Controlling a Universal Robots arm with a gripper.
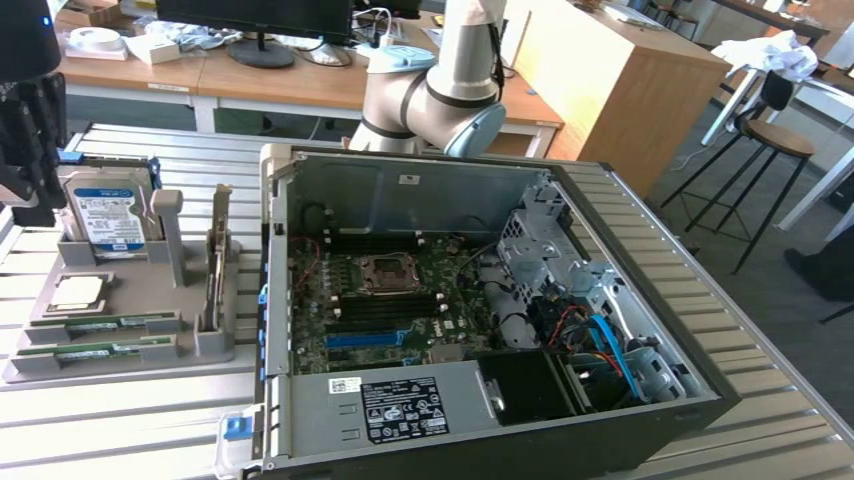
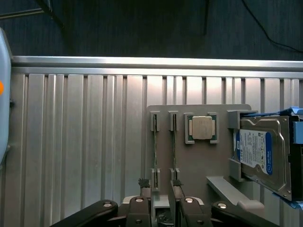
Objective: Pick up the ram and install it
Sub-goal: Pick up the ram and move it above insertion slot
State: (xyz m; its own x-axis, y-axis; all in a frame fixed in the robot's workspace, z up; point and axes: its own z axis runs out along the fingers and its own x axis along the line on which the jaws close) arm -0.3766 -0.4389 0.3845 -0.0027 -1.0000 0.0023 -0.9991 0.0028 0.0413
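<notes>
Two green ram sticks (image 1: 104,323) (image 1: 96,352) stand on edge in slots at the front of a grey holder tray (image 1: 120,375), at the exterior view's left. In the wrist view both show edge-on as thin lines (image 2: 155,146) (image 2: 173,146). My gripper (image 1: 27,205) (image 2: 161,210) hangs above the tray, over one end of the two sticks. Its black fingers (image 2: 142,208) stand a little apart with nothing between them and touch neither stick. The open computer case (image 1: 667,330) lies to the right of the tray, its motherboard (image 1: 387,300) exposed.
On the same tray sit a silver hard drive with a blue-white label (image 1: 107,215) (image 2: 260,156), a square processor chip (image 1: 78,292) (image 2: 202,127) and an upright card (image 1: 216,260). The slatted metal table (image 2: 71,142) ends at a rail (image 2: 151,61). Desks and stools stand behind.
</notes>
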